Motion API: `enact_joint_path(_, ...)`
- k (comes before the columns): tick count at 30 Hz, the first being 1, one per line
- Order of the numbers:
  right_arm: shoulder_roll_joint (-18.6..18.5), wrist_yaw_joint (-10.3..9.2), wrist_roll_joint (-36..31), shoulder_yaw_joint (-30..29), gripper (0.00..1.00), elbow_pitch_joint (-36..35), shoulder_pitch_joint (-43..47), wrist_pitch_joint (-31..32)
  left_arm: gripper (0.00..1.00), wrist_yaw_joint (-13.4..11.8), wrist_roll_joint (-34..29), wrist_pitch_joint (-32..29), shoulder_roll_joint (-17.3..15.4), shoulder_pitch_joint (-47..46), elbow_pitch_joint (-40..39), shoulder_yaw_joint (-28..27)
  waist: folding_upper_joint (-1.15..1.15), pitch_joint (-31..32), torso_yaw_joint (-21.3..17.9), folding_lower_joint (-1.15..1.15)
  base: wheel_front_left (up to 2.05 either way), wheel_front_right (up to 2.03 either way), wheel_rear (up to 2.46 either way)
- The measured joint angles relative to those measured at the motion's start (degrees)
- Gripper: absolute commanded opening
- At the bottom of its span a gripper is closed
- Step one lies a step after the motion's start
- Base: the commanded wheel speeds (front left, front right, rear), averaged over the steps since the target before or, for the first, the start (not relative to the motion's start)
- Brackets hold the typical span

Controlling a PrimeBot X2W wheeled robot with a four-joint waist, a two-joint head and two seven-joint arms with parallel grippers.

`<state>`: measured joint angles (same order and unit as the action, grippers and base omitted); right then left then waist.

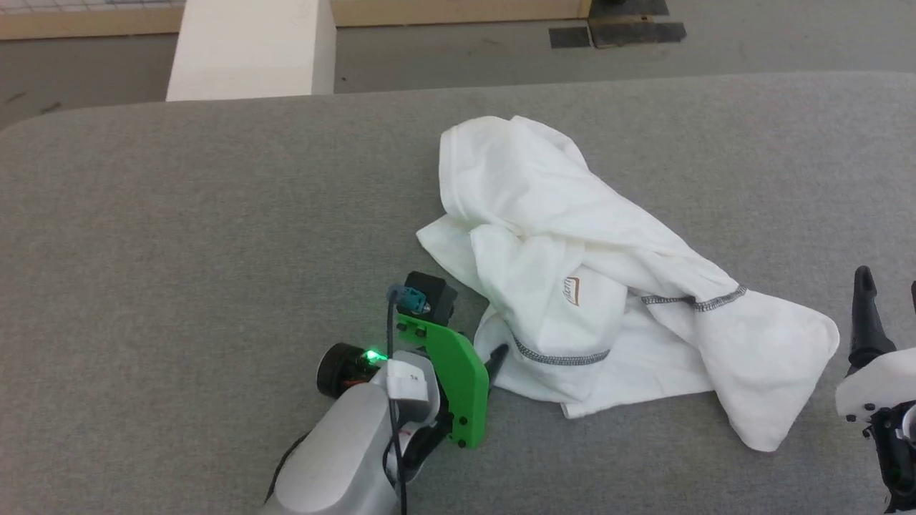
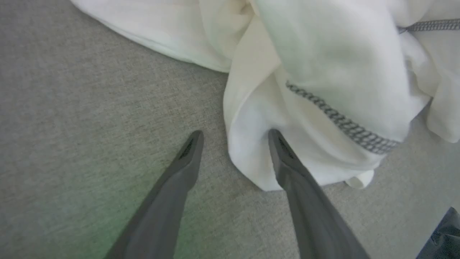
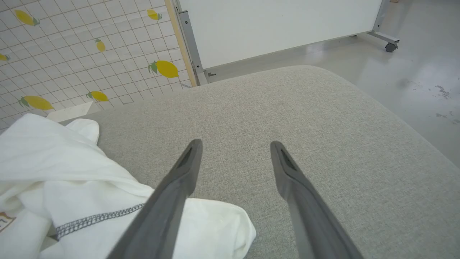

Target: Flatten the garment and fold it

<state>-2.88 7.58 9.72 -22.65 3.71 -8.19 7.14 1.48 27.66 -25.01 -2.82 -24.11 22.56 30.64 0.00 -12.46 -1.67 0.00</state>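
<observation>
Item: garment [image 1: 572, 286], a white shirt with grey stitched seams and a small brown logo patch
Location: crumpled in a heap, right of centre on the grey padded table [image 1: 179, 250]
Handling: judged light and limp, with some cling to the fabric top; layers likely drag together
Suggested hold: a stitched hem edge, single layer if separable
Left gripper [image 2: 235, 133]: fingers spread wide, empty, one tip at the nearest fold, possibly touching
Right gripper [image 3: 235, 143]: spread wide, empty, beside the heap's right end

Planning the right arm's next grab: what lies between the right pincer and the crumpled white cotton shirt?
Only bare grey fabric tabletop separates right pincer from shirt in the head view.
</observation>
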Motion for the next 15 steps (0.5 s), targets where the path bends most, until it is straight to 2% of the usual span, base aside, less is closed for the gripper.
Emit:
enact_joint_path(1,0.0,0.0,0.1,0.0,1.0,0.1,0.0,-0.2,0.0,0.1,0.3,1.0,0.0,-0.2,0.4,-0.1,0.0,-0.3,-0.2,0.0,0.0,0.0,0.0)
enact_joint_path(5,0.0,0.0,0.2,-0.5,1.0,0.6,0.1,-0.7,0.0,1.0,3.5,4.4,0.0,-0.3,0.7,-1.2,0.0,-0.7,-0.2,0.0,0.0,0.0,0.0)
enact_joint_path(8,0.0,0.0,0.1,-0.5,1.0,1.0,0.2,-0.9,0.0,0.8,7.6,9.3,0.1,-0.1,-1.7,-5.3,0.0,-0.5,0.6,0.0,0.0,0.0,0.0)
enact_joint_path(12,0.0,0.0,-0.2,-0.3,1.0,1.4,0.7,-0.9,0.0,-0.9,11.8,13.9,-0.4,0.7,-7.1,-12.0,0.0,0.6,2.1,0.0,0.0,0.0,0.0)
enact_joint_path(15,0.0,0.0,-0.2,0.2,1.0,1.7,1.3,-0.9,0.0,-3.9,13.7,15.4,-2.6,3.2,-12.0,-17.3,0.0,1.5,3.6,0.0,0.0,0.0,0.0)
